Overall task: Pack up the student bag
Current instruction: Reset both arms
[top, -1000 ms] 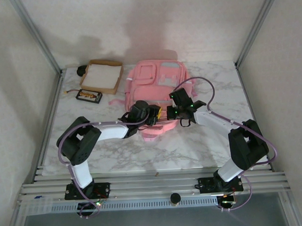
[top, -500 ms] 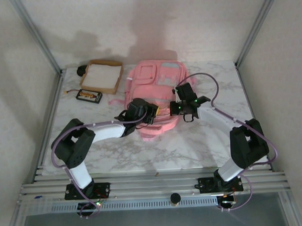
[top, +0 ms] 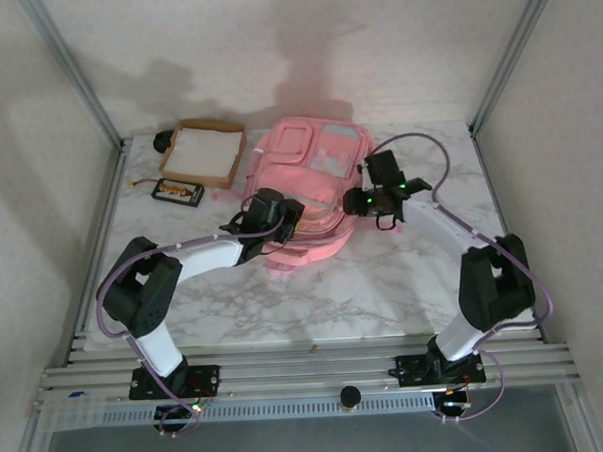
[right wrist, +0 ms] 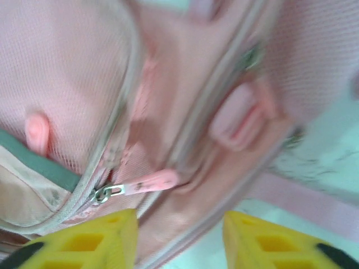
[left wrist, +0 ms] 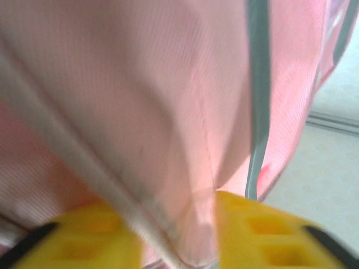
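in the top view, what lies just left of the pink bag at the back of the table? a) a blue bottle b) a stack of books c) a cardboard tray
c: the tray lies left of the bag.

Table (top: 384,282): 1, marble-patterned.
Student bag (top: 309,176): 1, pink.
Cardboard tray (top: 212,125): 1, shallow.
Small dark case (top: 177,191): 1.
Dark rounded item (top: 163,142): 1, kind not determinable.
Arms: 2, namely left arm (top: 208,260) and right arm (top: 447,235).
Grippers: 2, namely left gripper (left wrist: 176,224) and right gripper (right wrist: 179,224). Each has 2 yellow fingers (right wrist: 84,241), 4 in total.
Pink zip pull (right wrist: 143,183) on a metal slider: 1.
Further pink tab (right wrist: 38,133): 1.
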